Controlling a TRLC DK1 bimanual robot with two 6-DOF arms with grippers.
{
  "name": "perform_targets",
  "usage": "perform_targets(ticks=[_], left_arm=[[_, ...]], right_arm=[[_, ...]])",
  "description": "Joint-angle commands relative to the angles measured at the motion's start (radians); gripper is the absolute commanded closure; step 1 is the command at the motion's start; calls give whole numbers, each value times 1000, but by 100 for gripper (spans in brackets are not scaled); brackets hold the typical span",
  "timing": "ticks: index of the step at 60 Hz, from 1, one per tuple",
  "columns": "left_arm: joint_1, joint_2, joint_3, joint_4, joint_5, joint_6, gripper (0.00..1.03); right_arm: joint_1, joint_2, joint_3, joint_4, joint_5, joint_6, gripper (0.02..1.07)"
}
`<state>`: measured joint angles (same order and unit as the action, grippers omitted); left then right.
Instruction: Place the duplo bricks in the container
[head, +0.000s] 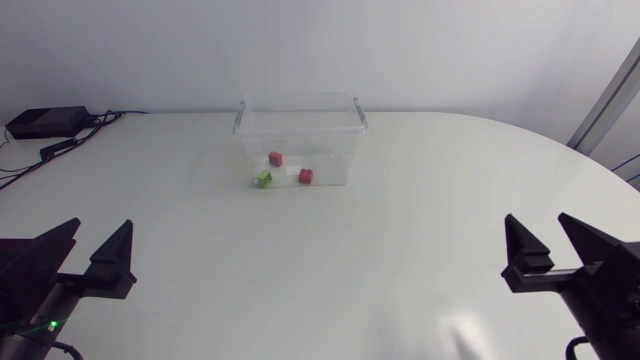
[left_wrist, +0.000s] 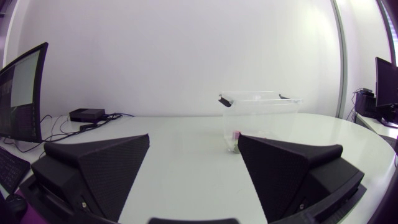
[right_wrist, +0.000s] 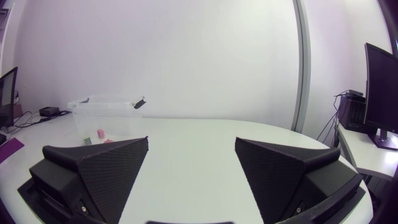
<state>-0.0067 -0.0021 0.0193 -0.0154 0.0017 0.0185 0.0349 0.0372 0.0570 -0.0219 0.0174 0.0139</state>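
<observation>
Red bricks (head: 275, 158) lie in the container (head: 300, 98), well ahead of both arms' spread fingers (head: 115, 262).

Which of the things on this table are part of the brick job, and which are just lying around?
Job: clear plastic container; two red plastic bricks; green plastic brick; open black left hand; open black right hand.
Lying about: flat black box; its black cables.
</observation>
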Motion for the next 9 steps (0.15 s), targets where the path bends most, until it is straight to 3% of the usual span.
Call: perform_targets(ticks=[1, 9], left_arm=[[7, 2, -19, 15, -2, -19, 4], [7, 2, -19, 15, -2, -19, 4]], right_arm=[[-35, -37, -57, 22, -17, -14, 6], [-35, -37, -57, 22, -17, -14, 6]])
